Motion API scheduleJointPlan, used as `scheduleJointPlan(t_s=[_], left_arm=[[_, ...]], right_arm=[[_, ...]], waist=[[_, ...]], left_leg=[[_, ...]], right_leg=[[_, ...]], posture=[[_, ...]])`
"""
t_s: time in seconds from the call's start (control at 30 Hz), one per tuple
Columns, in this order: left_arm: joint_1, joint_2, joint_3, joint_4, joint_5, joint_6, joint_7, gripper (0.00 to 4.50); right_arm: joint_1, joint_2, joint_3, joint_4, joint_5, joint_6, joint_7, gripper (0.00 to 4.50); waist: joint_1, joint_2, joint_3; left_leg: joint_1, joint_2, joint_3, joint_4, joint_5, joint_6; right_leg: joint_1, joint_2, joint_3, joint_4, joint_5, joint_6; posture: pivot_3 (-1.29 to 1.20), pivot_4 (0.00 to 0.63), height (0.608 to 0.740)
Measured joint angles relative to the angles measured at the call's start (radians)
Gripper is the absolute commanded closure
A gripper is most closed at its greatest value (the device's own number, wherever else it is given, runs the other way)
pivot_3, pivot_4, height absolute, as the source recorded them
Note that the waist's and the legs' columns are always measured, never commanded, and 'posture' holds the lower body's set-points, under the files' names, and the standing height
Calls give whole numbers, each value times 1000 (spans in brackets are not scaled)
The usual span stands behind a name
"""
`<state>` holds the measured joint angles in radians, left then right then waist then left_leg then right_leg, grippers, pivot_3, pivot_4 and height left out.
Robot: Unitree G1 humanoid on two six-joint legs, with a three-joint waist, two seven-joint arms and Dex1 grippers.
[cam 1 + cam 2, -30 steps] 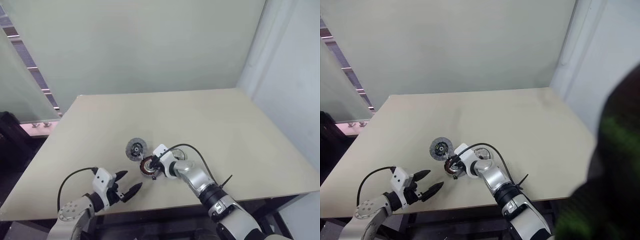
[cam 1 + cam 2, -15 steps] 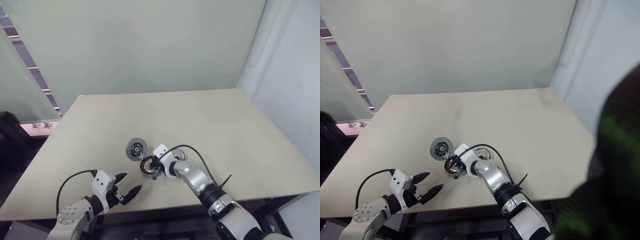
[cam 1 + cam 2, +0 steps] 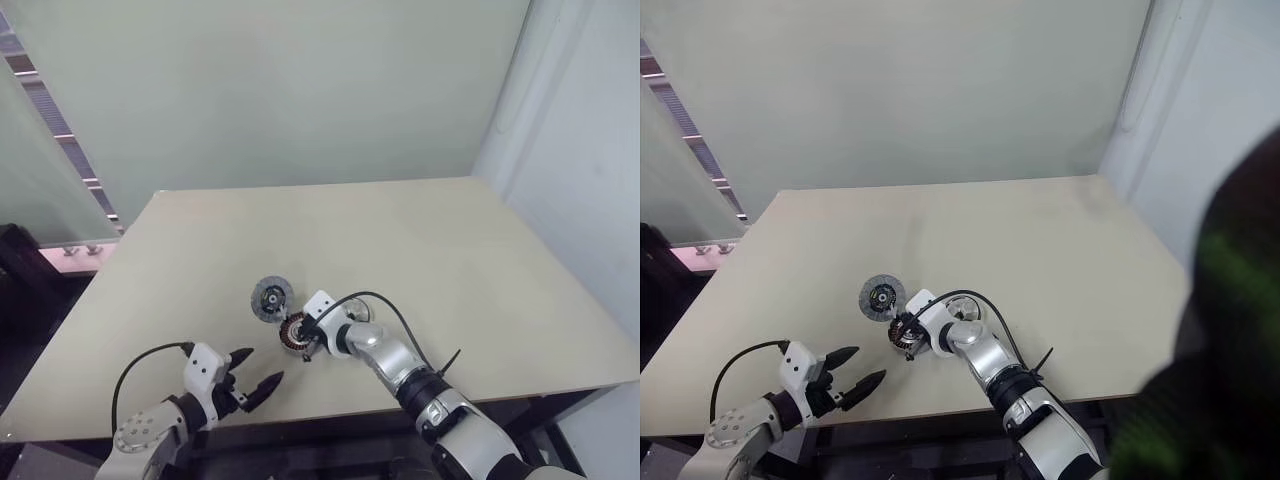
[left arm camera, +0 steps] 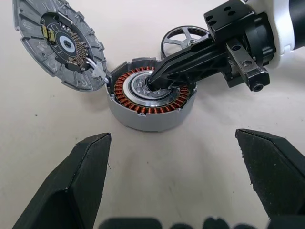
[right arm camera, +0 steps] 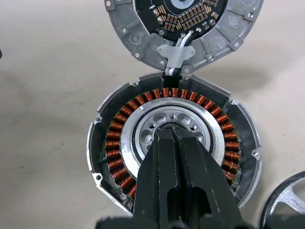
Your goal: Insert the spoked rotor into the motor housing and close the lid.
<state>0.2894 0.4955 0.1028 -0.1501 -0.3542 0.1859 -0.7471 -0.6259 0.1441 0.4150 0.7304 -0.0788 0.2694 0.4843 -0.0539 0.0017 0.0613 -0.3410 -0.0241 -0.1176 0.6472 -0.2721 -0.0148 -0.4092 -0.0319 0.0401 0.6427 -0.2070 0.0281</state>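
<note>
The motor housing (image 5: 119,143), with its ring of copper windings around a silver centre, lies open on the table (image 3: 420,250) near its front edge. My right gripper (image 5: 170,131) is shut, its tips pressed into the housing's (image 4: 151,112) central hub. The lid (image 4: 59,45) lies face up just beyond the housing, its circuit board showing, joined to it by short wires. The spoked rotor (image 4: 187,40) rests on the table beside the housing, behind my right gripper's fingers (image 4: 190,59). My left gripper (image 3: 265,365) hovers open, a little short of the housing, with nothing between its fingers.
The table's front edge (image 3: 330,412) runs close under both arms. A glass partition (image 3: 40,170) stands off the table's left side and a white wall (image 3: 580,150) off its right. A black cable (image 3: 385,305) loops over my right wrist.
</note>
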Motion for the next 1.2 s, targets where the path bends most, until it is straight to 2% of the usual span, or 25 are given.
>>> scheduleJointPlan(t_s=[0.43, 0.7, 1.2], left_arm=[[13, -12, 0, -3, 0, 0, 11, 0], [12, -13, 0, -3, 0, 0, 10, 0], [17, -22, 0, -3, 0, -2, 11, 0]], right_arm=[[2, 1, 5, 9, 28, -81, -80, 4458], [6, 1, 33, 6, 39, -58, -50, 4458], [10, 2, 50, 43, 41, -104, -91, 4458]], waist=[[-2, 0, 0], [-2, 0, 0], [-2, 0, 0]], left_leg=[[0, 0, 0, 0, 0, 0], [0, 0, 0, 0, 0, 0], [0, 0, 0, 0, 0, 0]], right_leg=[[0, 0, 0, 0, 0, 0], [0, 0, 0, 0, 0, 0], [0, 0, 0, 0, 0, 0]], posture=[[0, 0, 740], [0, 0, 740], [0, 0, 740]])
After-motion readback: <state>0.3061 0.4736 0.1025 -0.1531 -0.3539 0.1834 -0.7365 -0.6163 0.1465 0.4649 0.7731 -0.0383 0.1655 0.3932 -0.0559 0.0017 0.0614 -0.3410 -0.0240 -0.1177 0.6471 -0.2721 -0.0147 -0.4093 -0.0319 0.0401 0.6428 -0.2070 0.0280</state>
